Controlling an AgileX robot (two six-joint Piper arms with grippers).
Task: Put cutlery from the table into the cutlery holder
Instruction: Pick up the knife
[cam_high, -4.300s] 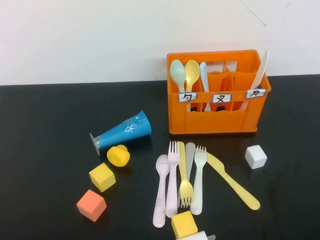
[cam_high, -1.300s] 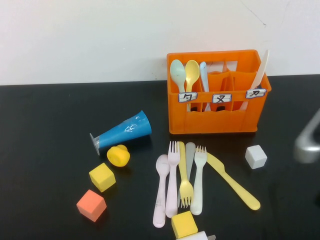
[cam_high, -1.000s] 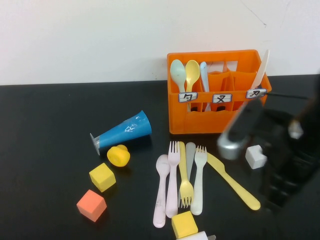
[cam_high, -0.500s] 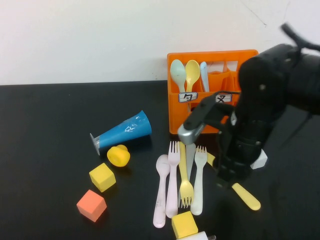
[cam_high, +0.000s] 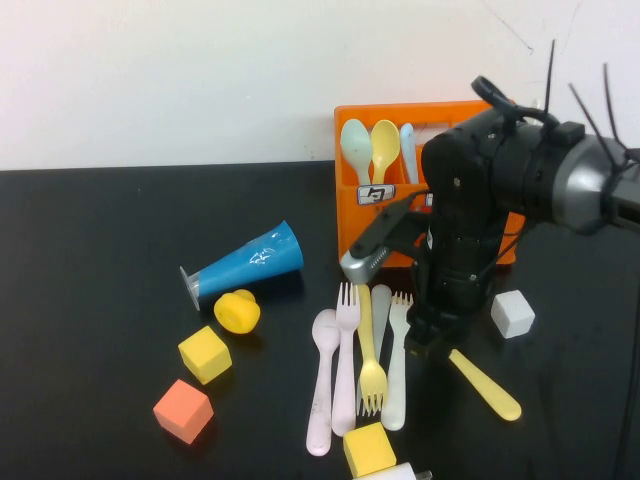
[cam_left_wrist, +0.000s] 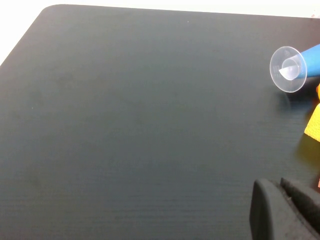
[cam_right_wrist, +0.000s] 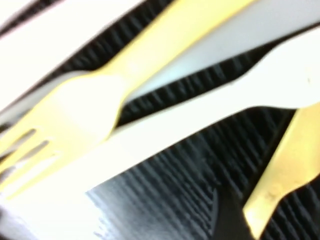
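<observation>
- The loose cutlery lay on the table (cam_high: 90, 230) in front of the cutlery holder (cam_high: 352, 215): a pink spoon (cam_high: 321, 385), a pink fork (cam_high: 345, 350), a yellow fork (cam_high: 368, 360), a grey piece (cam_high: 380, 310), a white fork (cam_high: 397, 375) and, off to the right, a yellow knife (cam_high: 487, 386).
- The spoons and forks ran roughly parallel, long axes pointing toward and away from the holder; the knife slanted, its upper part hidden under the arm.
- The right gripper (cam_high: 418, 335) hung low over the table between the white fork and the knife, just beside both; the right wrist view showed the yellow fork (cam_right_wrist: 75, 100), the white fork (cam_right_wrist: 200, 115) and the knife (cam_right_wrist: 280, 185) close below. Its fingers were parted.
- The knife looked the likelier target, lying just right of the pincer; a grasp would want the fingers set across its slanted axis.
- The left gripper (cam_left_wrist: 280, 210) sat far off over bare table near the blue cup (cam_left_wrist: 295, 67), its fingers pressed together, holding nothing. The right arm was plainly nearer.
</observation>
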